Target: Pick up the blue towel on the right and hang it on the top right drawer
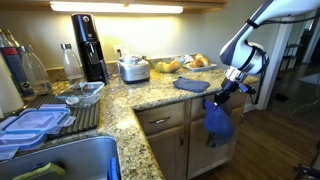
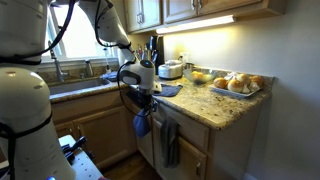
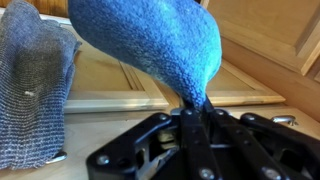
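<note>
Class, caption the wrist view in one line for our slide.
Gripper pinching the blue towel before wooden cabinet fronts, a grey towel hanging at left.

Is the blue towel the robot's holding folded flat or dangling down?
Dangling. The blue towel hangs limp and bunched from the gripper, pinched at its top.

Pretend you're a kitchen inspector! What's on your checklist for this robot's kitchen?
Surface: speckled stone counter, crowded along the back.
Job's things: blue towel hangs limp from the gripper, in front of the cabinets; not yet draped on the top right drawer.
Clutter: coffee maker, pot, fruit bowl, folded blue towel, plastic containers, grey towel hanging on the cabinet front.
Grippers: gripper shut on the blue towel's top.
Cables: black ones along the robot arm.
Surroundings: sink, window, wooden floor.
</note>
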